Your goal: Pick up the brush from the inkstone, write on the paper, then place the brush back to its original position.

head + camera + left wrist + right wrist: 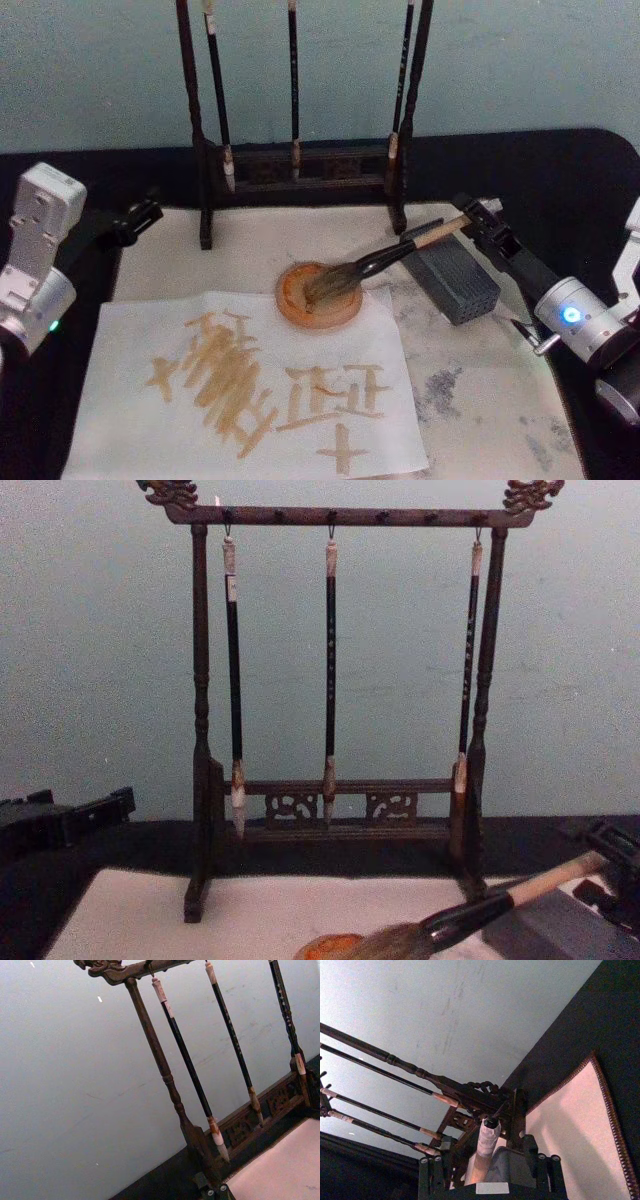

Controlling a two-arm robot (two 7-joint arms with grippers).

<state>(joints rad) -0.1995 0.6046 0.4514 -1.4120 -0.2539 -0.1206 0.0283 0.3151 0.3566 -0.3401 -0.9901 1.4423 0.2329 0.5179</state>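
On round inkstone [318,296] behind written paper [250,390], brush [385,262] bristles rest, handle end lying in open right gripper [470,226]; left gripper [140,217] idle at left, jaw state indeterminate.

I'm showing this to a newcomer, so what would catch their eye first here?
Probably the brush, bristles resting in the round inkstone at table centre, its handle end at the right pincer. Next, the tan strokes covering the paper in front, and the tall rack of hanging brushes behind.

The brush [470,912] is lying tilted, handle end reaching the right gripper's fingers [615,865], bristles on the orange inkstone [325,947], before the rack [340,710].
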